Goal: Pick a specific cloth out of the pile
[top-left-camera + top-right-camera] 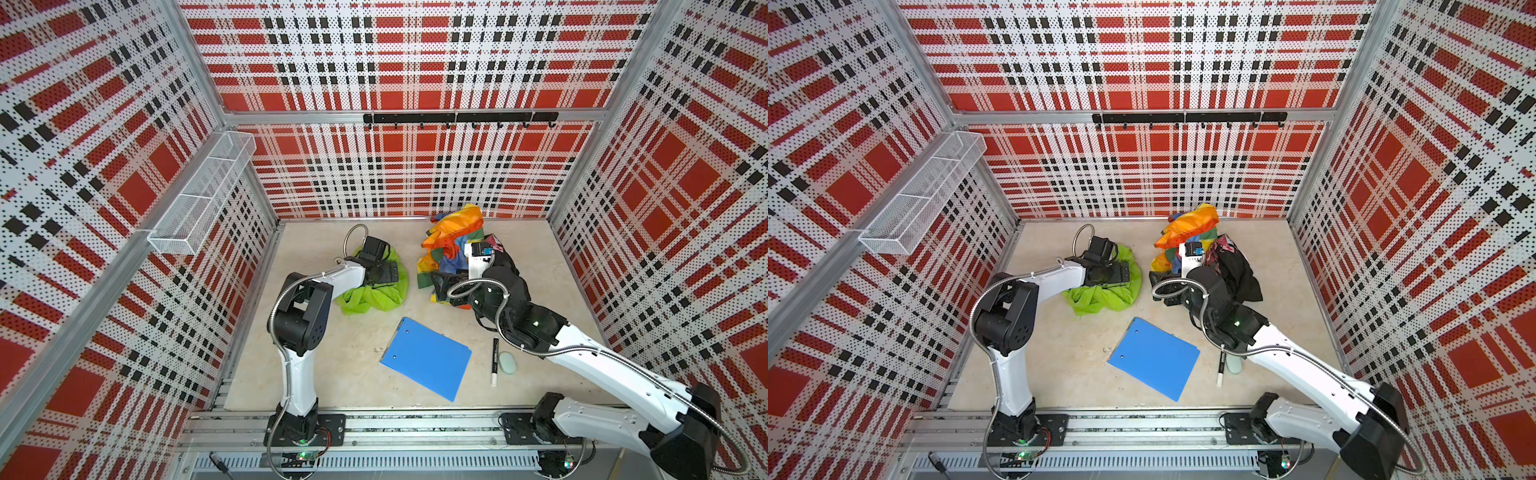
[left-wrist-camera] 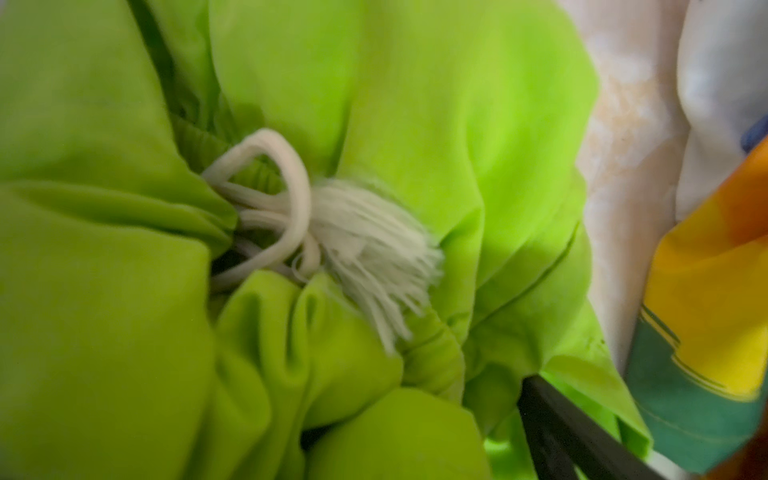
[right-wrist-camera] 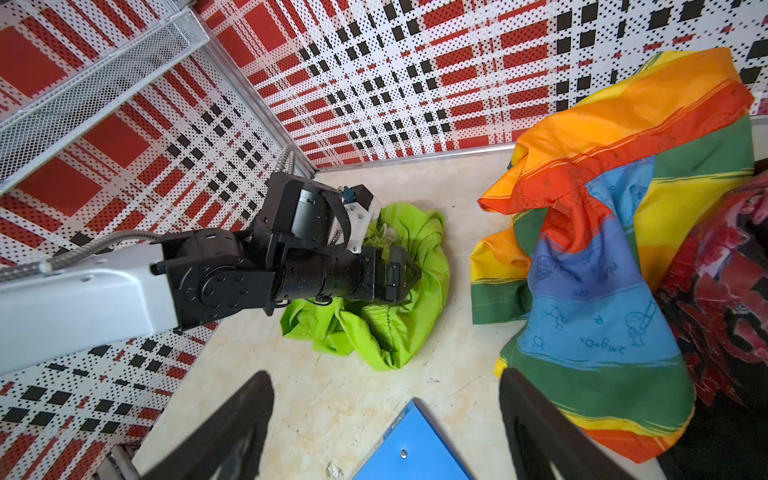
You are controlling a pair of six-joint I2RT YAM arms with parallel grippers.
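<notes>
The lime-green cloth (image 1: 374,297) (image 1: 1104,299) lies bunched on the table, apart from the pile and to its left. My left gripper (image 1: 388,272) (image 3: 409,272) is pressed down into its top. In the left wrist view green folds (image 2: 457,124) and a white frayed cord (image 2: 365,241) fill the frame. One black finger (image 2: 557,432) stands far out to the side and the other is buried in fabric. The pile, a rainbow-striped cloth (image 1: 451,245) (image 3: 602,232) and a black garment with red print (image 1: 505,266) (image 3: 727,282), sits at the back right. My right gripper (image 1: 442,286) (image 3: 386,424) hangs open and empty beside the rainbow cloth.
A blue clipboard (image 1: 426,357) lies in front of the cloths. A marker (image 1: 495,361) and a pale green oval (image 1: 507,360) lie to its right. A wire basket (image 1: 203,195) hangs on the left wall, a hook rail (image 1: 459,118) on the back wall.
</notes>
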